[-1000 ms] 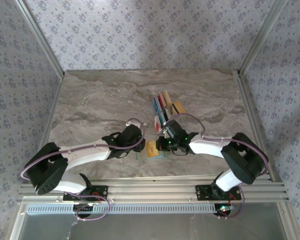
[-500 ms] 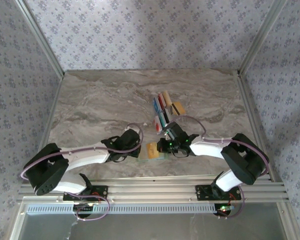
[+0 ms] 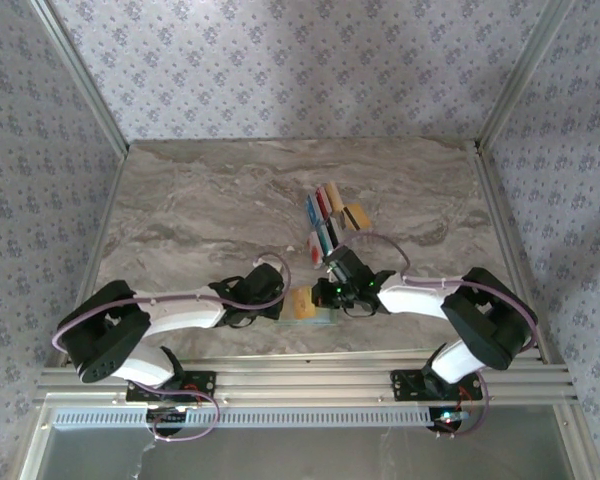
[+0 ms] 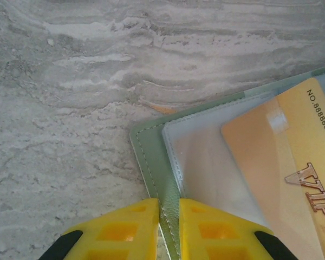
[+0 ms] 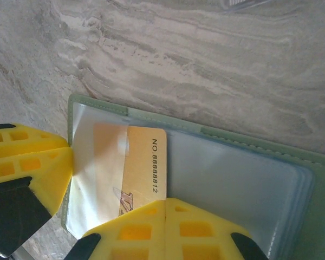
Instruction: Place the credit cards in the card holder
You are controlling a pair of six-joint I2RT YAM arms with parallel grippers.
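Left gripper [image 4: 168, 210] is drawn almost together on the stitched green edge of the card holder [image 4: 149, 154], which is pinched at its 9 o'clock side as the top view has it. This grip is judged to be an anchor, so that the sleeve is not dragged along while a card is pushed in. The right gripper [image 5: 166, 210] is pressed fully together and is brought in from about 2 o'clock of the holder, its tips laid over the near end of a card. Whether that card is nipped or merely pushed cannot be told.

The grey marble tabletop [image 3: 210, 200] is taken up mostly by bare stone. The holder is laid flat and open near the table's 6 o'clock edge, between the two grippers, where it is easily reached by both arms. At about 12 o'clock from it, the loose credit cards [image 3: 326, 212] are fanned in a small cluster, not yet stowed.

Inside the holder a clear pocket [image 4: 203, 162] is seen. The tan VIP card [image 4: 271, 157] is partly slid under that plastic, with its numbered end left outside. The insertion is therefore judged to be under way, with the first card only part-way home.
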